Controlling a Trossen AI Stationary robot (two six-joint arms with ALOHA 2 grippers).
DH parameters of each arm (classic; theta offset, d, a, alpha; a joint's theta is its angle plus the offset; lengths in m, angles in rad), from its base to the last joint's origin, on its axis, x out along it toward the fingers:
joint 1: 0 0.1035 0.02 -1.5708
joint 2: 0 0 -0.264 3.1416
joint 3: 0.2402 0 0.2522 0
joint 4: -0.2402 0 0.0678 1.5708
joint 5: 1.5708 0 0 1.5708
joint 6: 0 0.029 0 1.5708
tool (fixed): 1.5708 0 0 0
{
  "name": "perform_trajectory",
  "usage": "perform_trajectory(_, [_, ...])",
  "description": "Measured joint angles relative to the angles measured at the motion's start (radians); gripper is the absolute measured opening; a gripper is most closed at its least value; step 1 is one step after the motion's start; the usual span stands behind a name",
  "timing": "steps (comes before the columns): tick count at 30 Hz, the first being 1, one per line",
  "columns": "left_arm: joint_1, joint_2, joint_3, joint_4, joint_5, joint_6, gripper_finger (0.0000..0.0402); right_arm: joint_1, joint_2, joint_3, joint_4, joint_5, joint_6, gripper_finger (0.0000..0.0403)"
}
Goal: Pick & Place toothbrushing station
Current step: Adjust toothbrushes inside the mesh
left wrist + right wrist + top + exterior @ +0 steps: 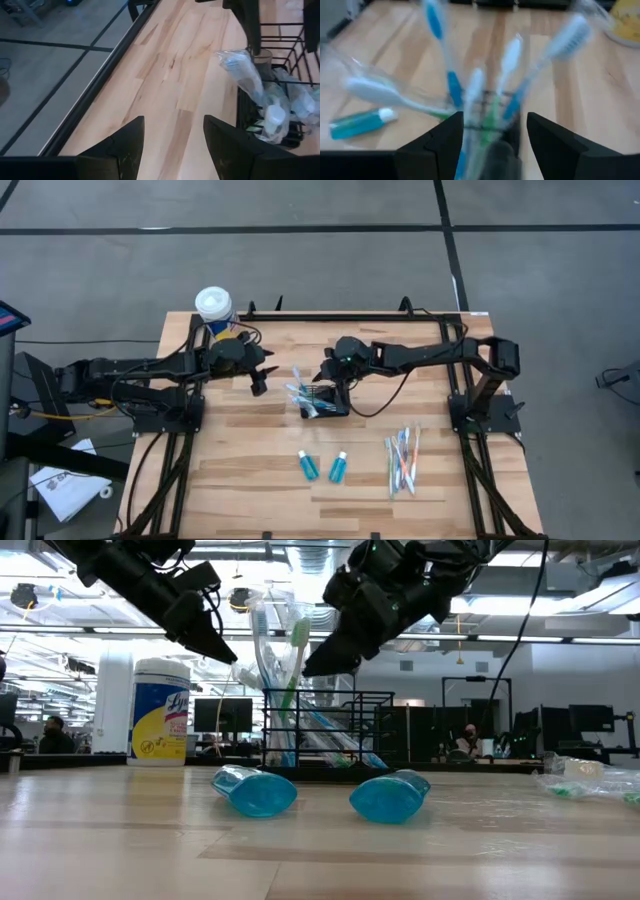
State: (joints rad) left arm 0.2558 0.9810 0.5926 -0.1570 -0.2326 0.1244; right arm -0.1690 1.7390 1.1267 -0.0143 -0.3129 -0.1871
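Right gripper (322, 373) above table (250, 480), fingers spread, nothing held, tips over far-left rim of basket (325, 402). Basket just under and ahead of it, upright mid-table, wrapped toothbrushes (300, 388) sticking up and leaning out toward left arm. Left gripper (262, 378) beside those brush heads, fingers apart, empty, not touching. Two teal tubes (322, 467) nearer front edge. Loose toothbrush pile (403, 460) front right. Wipes canister (214, 308) behind left arm.
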Motion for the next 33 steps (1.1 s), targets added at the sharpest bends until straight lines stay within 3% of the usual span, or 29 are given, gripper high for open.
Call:
perform_trajectory(6, [0.0,0.0,0.0,0.0,0.016,-0.001,0.0198,0.021,0.05,0.005,0.057,-0.108,0.079,0.0203])
perform_trajectory(15, [0.001,0.0,0.0,0.0,0.032,0.005,0.0198,0.032,0.181,0.108,0.031,-0.12,0.1,0.02])
perform_trajectory(23, [-0.003,0.0,0.0,-0.003,0.046,0.005,0.0198,0.031,0.164,0.168,-0.036,-0.105,0.073,0.0192])
perform_trajectory(33, [-0.003,0.0,0.0,-0.027,0.046,0.006,0.0198,0.031,0.159,0.168,-0.083,-0.107,0.062,0.0107])
